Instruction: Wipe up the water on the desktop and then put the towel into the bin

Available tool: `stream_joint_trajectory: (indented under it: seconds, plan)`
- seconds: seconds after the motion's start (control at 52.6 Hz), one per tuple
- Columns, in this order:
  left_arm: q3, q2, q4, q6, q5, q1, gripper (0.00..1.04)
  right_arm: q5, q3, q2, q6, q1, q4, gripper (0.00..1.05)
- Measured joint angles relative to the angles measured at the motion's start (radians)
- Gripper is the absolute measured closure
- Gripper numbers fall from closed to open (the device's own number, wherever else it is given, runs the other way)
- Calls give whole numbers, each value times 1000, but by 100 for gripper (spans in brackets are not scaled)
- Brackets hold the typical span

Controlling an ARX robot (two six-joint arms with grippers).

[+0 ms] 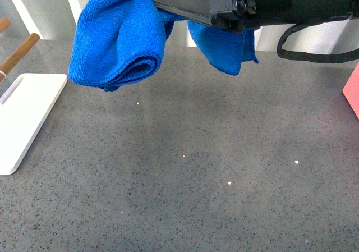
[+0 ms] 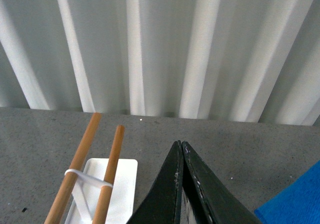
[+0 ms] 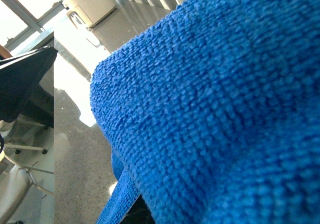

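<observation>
The bright blue towel hangs in floppy folds above the far part of the grey speckled desktop. My right gripper is shut on it, reaching in from the upper right. In the right wrist view the towel fills more than half of the picture and hides the jaws. My left gripper is shut with nothing in it, held over the desktop; a corner of the towel shows beside it. A few tiny bright specks dot the desktop. I see no bin for certain.
A white board with two wooden rods lies at the left edge. A pink object sits at the right edge. A ribbed white wall backs the desk. A beige container stands far off.
</observation>
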Motion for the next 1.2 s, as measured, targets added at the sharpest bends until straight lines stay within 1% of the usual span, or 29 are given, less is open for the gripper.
stream_joint_trajectory:
  seconds: [0.076,0.361,0.418,0.551,0.627,0.684,0.76,1.197]
  plan:
    - [-52,-62,-10,2,20,24,101,0,-2,-9,-2,-1,-2,99]
    - [-141,-214,-74,2,67,66,101,-1,-8,-18,-3,-7,-3,99]
    - [-156,-248,-95,2,125,106,101,2,-11,-18,-3,-8,3,99]
    - [-182,-319,-139,2,139,142,101,9,-19,-18,-3,-8,13,99]
    - [-200,-372,-174,2,140,146,101,19,-24,-18,-4,-6,9,99]
    - [-225,-376,-138,2,142,146,101,20,-26,-18,-4,-3,8,99]
    - [-238,-396,-152,3,143,146,101,23,-29,-20,-4,0,8,99]
    - [-240,-715,-444,3,144,146,101,45,-46,-47,-24,2,-14,99]
